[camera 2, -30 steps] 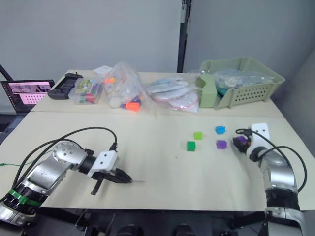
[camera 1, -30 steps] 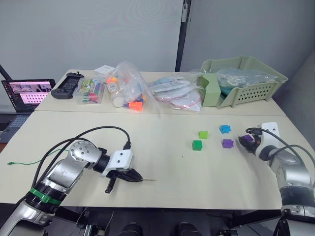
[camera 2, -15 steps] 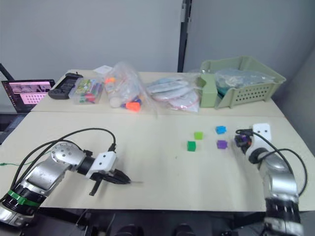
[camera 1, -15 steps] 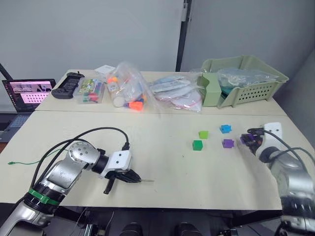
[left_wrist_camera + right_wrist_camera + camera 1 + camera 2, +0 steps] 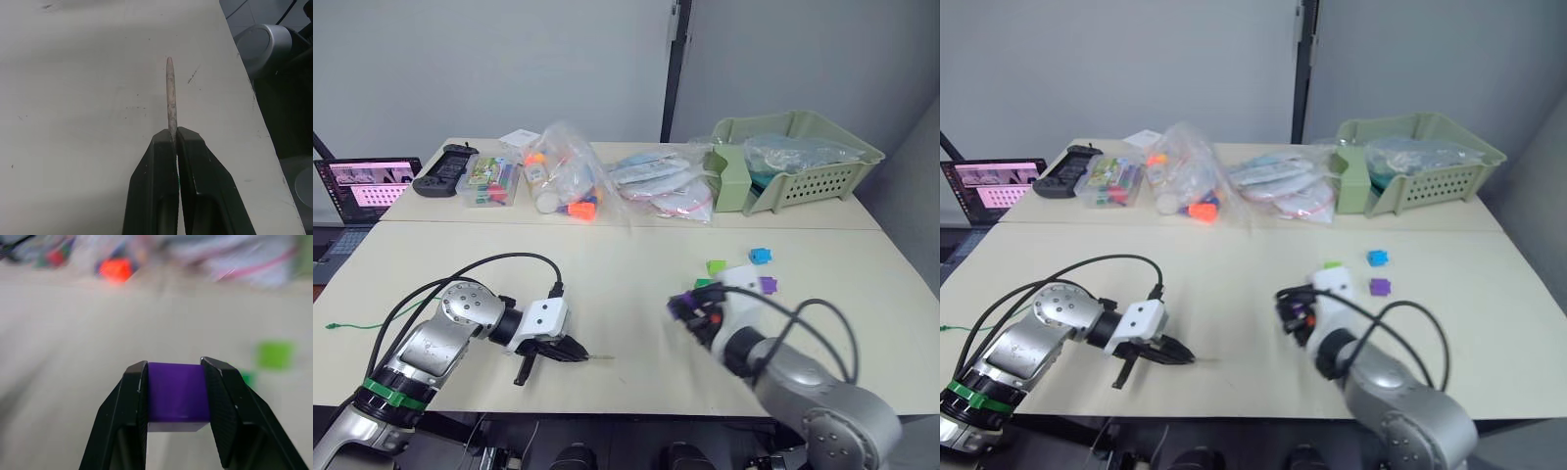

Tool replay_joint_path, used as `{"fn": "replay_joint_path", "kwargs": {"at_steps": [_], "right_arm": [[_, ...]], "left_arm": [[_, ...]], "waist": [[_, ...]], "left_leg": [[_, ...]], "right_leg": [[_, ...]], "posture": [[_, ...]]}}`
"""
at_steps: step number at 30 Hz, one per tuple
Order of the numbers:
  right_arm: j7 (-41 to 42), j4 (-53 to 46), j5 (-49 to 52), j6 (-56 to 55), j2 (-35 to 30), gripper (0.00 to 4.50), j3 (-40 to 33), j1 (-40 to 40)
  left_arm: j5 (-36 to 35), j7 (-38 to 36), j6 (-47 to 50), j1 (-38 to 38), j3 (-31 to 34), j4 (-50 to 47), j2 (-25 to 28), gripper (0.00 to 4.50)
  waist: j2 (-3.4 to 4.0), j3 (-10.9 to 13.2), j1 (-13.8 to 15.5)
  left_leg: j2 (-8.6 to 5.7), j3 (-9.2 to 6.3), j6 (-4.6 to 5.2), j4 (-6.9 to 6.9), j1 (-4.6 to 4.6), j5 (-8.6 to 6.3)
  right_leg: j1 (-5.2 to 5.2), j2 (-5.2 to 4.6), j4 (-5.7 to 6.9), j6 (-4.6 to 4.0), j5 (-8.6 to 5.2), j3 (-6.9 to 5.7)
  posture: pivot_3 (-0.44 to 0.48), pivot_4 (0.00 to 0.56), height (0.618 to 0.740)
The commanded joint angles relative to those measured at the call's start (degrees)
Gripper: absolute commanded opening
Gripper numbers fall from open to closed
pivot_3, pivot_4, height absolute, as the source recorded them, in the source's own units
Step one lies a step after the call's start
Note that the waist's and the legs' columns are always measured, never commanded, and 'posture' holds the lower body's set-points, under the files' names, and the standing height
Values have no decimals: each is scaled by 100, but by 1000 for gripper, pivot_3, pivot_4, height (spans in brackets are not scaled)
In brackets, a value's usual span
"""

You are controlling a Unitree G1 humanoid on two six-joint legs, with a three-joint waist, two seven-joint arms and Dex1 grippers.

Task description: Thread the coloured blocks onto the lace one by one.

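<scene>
Your left gripper (image 5: 574, 352), at the lower left of the head view, is pinched tight on the lace (image 5: 170, 95), whose stiff pale tip juts out past the fingertips just above the table (image 5: 607, 264); the green cord's far end lies at the far left edge. Your right gripper (image 5: 177, 382), at lower centre, is clamped on a purple block (image 5: 178, 397) between both fingers. At centre right you have a second purple block (image 5: 1380, 286), the bright blue block (image 5: 1377, 258) and a light green block (image 5: 716, 266) resting on the table.
</scene>
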Motion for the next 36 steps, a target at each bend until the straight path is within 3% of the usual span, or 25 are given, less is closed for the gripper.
{"fn": "replay_joint_path", "kwargs": {"at_steps": [1, 7, 13, 14, 17, 21, 22, 25, 28, 32, 36], "right_arm": [[-271, 154, -303, 64, 228, 1143, 438, -1], [-299, 839, -721, -37, 394, 1143, 824, 195], [-148, 999, -832, -249, 683, 1143, 647, 281], [-99, 905, -823, -296, 670, 2157, 599, 229], [35, 548, -712, -230, 639, 3171, 386, 117], [738, -92, -194, 200, -45, 4464, -227, -330], [968, -133, -39, 268, -258, 4464, -344, -431], [2737, -29, 853, -145, -1554, 4464, -675, -644], [4030, 431, 962, -972, -2356, 4464, -455, -571], [6072, 2136, -367, -3176, -3407, 4464, 883, -853], [6991, 3515, -1448, -4940, -3615, 4464, 1683, -1298]], "left_arm": [[-91, -33, 47, -74, 119, -148, 46, 0], [-107, -14, 155, -69, 131, -295, 57, 0], [-137, 53, 350, -6, 174, -526, 105, 0], [-145, 52, 380, 8, 186, -553, 120, 0], [-160, 66, 455, 44, 214, -618, 158, 0], [-191, 101, 521, 110, 260, -679, 220, 0], [-194, 102, 534, 114, 265, -689, 227, 0], [-216, 131, 575, 155, 298, -718, 245, 0], [-207, 138, 574, 153, 314, -686, 250, 0], [-168, 254, 622, 225, 371, -824, 291, 0], [-238, 403, 803, 348, 484, -1069, 373, 0]], "waist": [[-3, -2, 19], [-3, -2, 2], [-8, -5, -60], [-8, -5, -74], [-8, -5, -102], [-7, -3, -101], [-7, -3, -101], [-7, -1, -93], [-11, 1, -101], [-17, 4, -127], [-21, 7, -119]], "left_leg": [[-2, 0, 0, 0, 2, 0], [2, 5, 0, 0, 6, 0], [6, 4, 0, 0, 18, 0], [6, 3, 0, 0, 18, 0], [6, 0, 0, -1, 14, 0], [5, -9, 0, -3, 6, 0], [5, -10, 0, -3, 9, 0], [3, -7, 0, -3, 11, 0], [4, -1, 1, -4, 11, -1], [2, 26, 1, -3, 16, -1], [4, 43, 1, -2, 21, -1]], "right_leg": [[3, -2, -3, 1, 0, 0], [5, 5, -3, 0, 0, -4], [14, 12, -1, 0, 0, -4], [13, 12, -1, 0, 0, -4], [8, 12, 0, 0, 0, -4], [1, 8, 0, 0, 0, -3], [5, 7, -2, 0, 0, -4], [10, 5, -5, 1, -1, -7], [15, 8, -10, 2, -1, -10], [17, 10, -12, 3, -2, -11], [14, 15, -11, 4, -4, -3]], "posture": [[0, 150, 740], [0, 150, 740], [0, 150, 740], [0, 150, 740], [0, 150, 740], [0, 150, 740], [0, 150, 740], [0, 150, 740], [0, 150, 740], [0, 150, 740], [0, 150, 740]]}}
